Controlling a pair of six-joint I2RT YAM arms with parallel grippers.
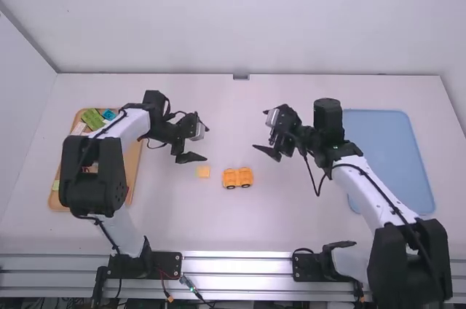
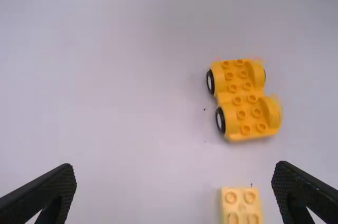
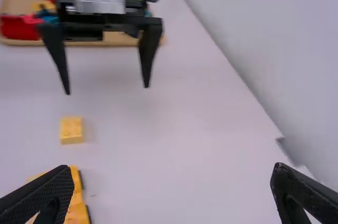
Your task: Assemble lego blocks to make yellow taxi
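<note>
Two grippers: my left (image 3: 106, 89) and right (image 3: 173, 184) both spread, pinching nothing.
Small block (image 2: 241, 208): loose on the table (image 1: 255, 221), studs up, near the car base.
Car base (image 2: 245, 100): upright on its wheels, apart from the block.
Pickup: likely next; I'd centre the left fingers, descend straight and grip high, leaving the underside free.
Fit: I'd brace the base with the right, match studs, then press squarely, lest it roll.
</note>
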